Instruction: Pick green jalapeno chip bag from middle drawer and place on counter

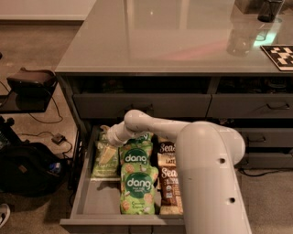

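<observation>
The green jalapeno chip bag point(105, 158) is dull olive and lies at the back left of the open middle drawer point(80, 197). My gripper point(109, 138) reaches down into the drawer at the bag's top edge, at the end of my white arm point(155, 126). The arm hides most of the gripper. The glossy grey counter point(160, 36) spreads above the drawers.
Three bright green "dang" bags point(137, 186) and two brown "Sea Salt" bags point(168, 183) lie in the drawer to the right of the olive bag. Closed drawer fronts with bar handles point(270, 106) are at the right. A dark bag point(25, 171) and cables lie on the floor at the left. A cup point(269, 9) and a checkered marker point(280, 55) are on the counter's far right.
</observation>
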You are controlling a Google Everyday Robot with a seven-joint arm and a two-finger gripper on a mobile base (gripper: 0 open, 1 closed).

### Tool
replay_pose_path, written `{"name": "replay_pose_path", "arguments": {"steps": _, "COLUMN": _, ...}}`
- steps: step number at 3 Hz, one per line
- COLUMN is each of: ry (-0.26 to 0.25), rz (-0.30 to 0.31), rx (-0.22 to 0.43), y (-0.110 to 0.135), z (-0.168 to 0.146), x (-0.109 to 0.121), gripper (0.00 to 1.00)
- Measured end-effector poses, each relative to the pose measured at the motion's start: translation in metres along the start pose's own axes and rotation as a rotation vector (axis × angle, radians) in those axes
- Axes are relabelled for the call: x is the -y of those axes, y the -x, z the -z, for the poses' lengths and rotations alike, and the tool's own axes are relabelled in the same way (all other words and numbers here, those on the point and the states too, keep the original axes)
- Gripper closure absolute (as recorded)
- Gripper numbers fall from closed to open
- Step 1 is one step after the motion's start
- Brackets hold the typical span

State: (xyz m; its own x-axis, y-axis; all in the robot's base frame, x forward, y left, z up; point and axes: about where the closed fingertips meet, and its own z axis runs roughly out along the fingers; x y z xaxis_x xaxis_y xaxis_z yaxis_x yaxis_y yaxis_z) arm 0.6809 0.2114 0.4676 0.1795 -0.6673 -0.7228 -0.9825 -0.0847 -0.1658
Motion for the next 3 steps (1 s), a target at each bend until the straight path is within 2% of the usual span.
{"name": "replay_pose_path", "arguments": {"steps": 1, "ry": 0.041, "rz": -0.006, "rx": 0.012, "y": -0.010, "z": -0.026, "x": 0.005, "gripper": 0.00}}
{"name": "replay_pose_path", "arguments": {"steps": 2, "ry": 0.105, "rz": -0.028, "rx": 0.017, "y": -0.018, "z": -0.048, "x": 0.006, "gripper": 0.00}}
{"name": "replay_pose_path", "arguments": {"steps": 3, "ry": 0.153, "rz": -0.058, "rx": 0.024, "y": -0.024, "z": -0.061, "x": 0.002, "gripper": 0.00}}
